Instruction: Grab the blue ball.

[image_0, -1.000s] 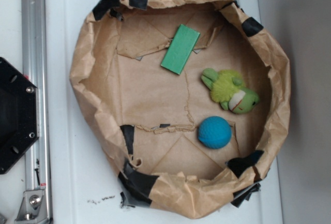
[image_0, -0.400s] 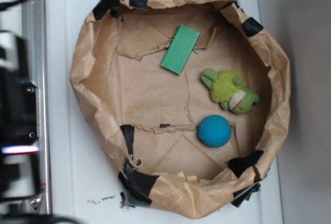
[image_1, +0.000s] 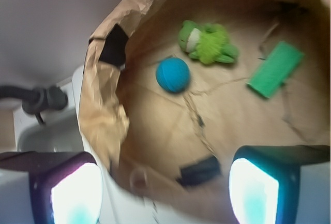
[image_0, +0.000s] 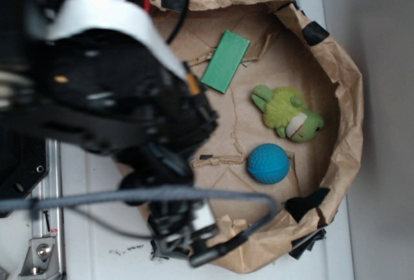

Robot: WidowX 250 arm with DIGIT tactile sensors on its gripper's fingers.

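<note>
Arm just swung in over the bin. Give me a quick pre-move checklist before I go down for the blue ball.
1. Blue ball visible on the paper bin floor: ok.
2. Ball clear of the green plush frog; a gap shows in both views: ok.
3. Green block well away from the ball: ok.
4. Gripper jaws apart and empty: ok.
5. Gripper centred over the ball: not ok; wrist view shows it near the bin's rim.
6. Height above the floor: still well up.

Robotics lab bench — taped paper bin (image_0: 349,99), metal rail (image_0: 40,254), white tabletop (image_0: 97,228).
</note>
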